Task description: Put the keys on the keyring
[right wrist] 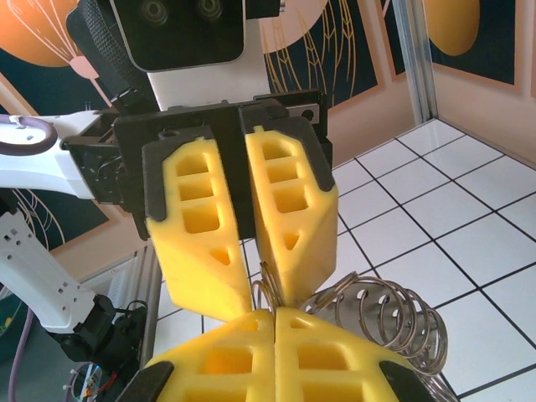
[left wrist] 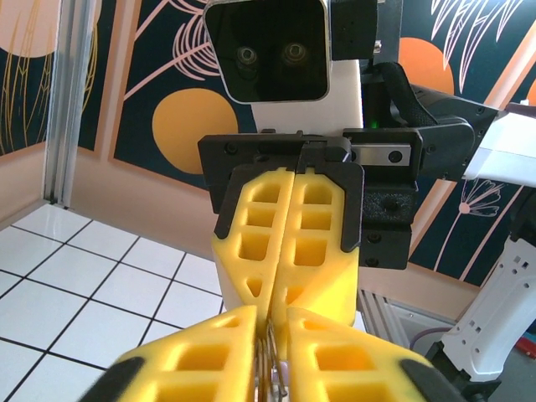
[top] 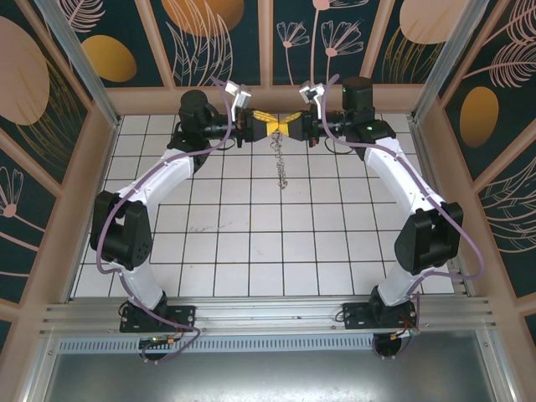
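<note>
The left fingers [right wrist: 197,226] pinch the silvery coiled-wire keyring [right wrist: 381,306]; the right fingers [right wrist: 226,360] are pressed together. Keep that coil steady, I'd say.

Robot test cell, laboratory type. White gridded table [top: 251,251] enclosed by aluminium posts [top: 79,54] and wood-framed wall panels [top: 209,33] printed with teal botanical motifs and orange discs. Left arm [top: 159,188] and right arm [top: 402,184] bolted to an aluminium rail [top: 268,314].
</note>
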Robot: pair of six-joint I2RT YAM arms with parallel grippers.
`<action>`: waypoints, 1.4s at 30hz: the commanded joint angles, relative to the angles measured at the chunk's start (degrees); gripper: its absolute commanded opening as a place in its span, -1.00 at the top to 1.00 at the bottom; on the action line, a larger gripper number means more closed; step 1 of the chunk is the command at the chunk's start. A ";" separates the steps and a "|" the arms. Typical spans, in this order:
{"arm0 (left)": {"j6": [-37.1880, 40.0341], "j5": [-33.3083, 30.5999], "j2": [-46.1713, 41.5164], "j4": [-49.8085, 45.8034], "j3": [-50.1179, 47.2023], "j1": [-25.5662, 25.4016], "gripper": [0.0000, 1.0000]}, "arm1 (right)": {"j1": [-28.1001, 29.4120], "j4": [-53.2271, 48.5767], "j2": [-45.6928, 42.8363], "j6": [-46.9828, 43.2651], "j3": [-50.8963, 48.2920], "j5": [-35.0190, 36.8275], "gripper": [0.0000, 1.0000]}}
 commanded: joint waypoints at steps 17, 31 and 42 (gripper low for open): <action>2.34 -3.32 -1.72 -0.19 -2.41 -0.01 0.47 | 0.22 2.70 -0.45 -0.93 -0.32 -0.10 1.00; -2.50 -1.79 -7.64 3.63 -4.60 1.98 0.33 | -0.84 3.75 -2.07 -0.45 -2.89 -0.08 1.00; -5.29 1.47 -5.40 5.69 -5.63 1.98 0.31 | -0.65 7.61 -2.82 2.22 -4.51 -1.71 1.00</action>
